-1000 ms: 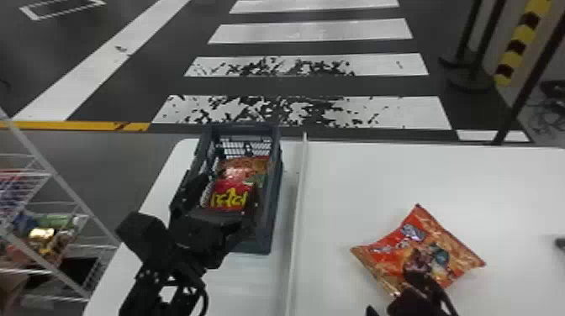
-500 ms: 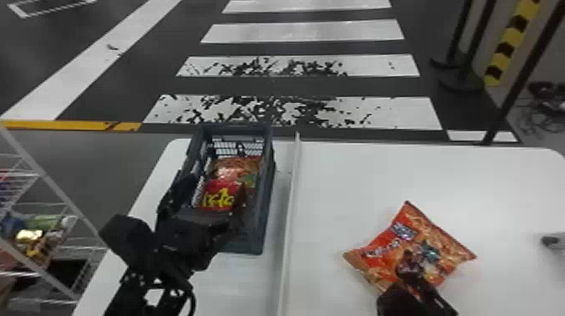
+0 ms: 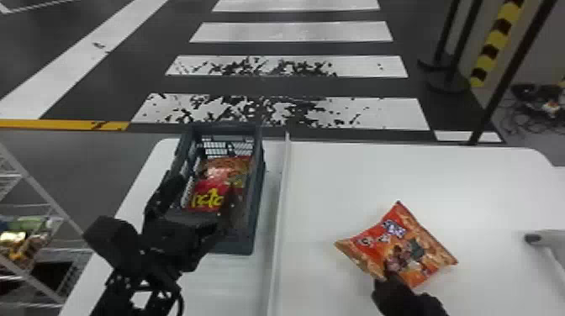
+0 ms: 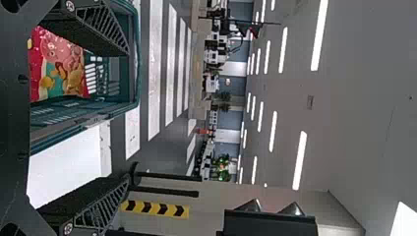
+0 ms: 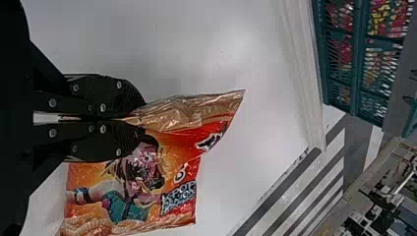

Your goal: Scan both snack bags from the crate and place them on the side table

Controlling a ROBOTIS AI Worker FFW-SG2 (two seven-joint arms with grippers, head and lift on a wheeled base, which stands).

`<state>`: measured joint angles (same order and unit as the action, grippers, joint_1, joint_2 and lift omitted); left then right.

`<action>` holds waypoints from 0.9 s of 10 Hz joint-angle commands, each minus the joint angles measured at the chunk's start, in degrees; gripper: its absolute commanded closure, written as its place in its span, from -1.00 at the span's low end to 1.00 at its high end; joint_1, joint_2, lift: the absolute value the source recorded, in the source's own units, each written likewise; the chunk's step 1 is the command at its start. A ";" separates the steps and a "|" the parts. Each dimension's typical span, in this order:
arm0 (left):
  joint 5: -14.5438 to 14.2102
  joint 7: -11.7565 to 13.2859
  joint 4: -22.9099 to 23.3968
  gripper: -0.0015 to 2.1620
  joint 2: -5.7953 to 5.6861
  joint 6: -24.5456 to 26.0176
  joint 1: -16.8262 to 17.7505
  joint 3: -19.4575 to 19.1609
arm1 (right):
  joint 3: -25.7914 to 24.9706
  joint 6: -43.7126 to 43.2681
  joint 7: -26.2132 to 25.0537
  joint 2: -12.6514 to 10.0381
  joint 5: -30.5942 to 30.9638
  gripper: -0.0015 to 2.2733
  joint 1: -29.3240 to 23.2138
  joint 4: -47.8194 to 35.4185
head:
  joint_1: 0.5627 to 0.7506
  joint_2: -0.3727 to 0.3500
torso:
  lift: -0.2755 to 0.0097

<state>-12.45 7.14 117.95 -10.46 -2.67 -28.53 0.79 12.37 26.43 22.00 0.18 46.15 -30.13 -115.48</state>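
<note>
My left gripper (image 3: 197, 197) is over the near part of the dark crate (image 3: 257, 189), its fingers spread apart. Inside the crate lies a red snack bag (image 3: 210, 195) with yellow lettering. In the left wrist view the left gripper (image 4: 129, 115) is open, and one finger overlaps the crate (image 4: 135, 64) with the colourful bag (image 4: 61, 64) behind it. On the right part of the white table, my right gripper (image 3: 384, 277) holds the near edge of an orange snack bag (image 3: 403, 248). The right wrist view has the right gripper (image 5: 142, 118) closed on that bag's edge (image 5: 187, 115).
A thin white divider (image 3: 279, 218) runs along the white table (image 3: 471, 189) between crate and orange bag. A grey handheld device (image 3: 546, 239) is at the right edge. A wire shelf (image 3: 42, 206) with goods stands at the left.
The head view has shifted slightly, moving the whole scene a little leftward. The left gripper remains over the crate, and the right gripper keeps its place at the orange bag's near edge.
</note>
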 commanded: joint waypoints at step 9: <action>-0.47 0.41 0.26 -0.92 0.00 0.00 -0.30 0.18 | -34.52 13.61 11.93 -0.23 -75.68 0.97 8.16 -5.02 | 0.41 0.04 | 0.24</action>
<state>-13.00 7.56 118.21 -10.46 -2.66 -28.76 0.88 -19.72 37.75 33.80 0.17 -25.00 -22.86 -121.44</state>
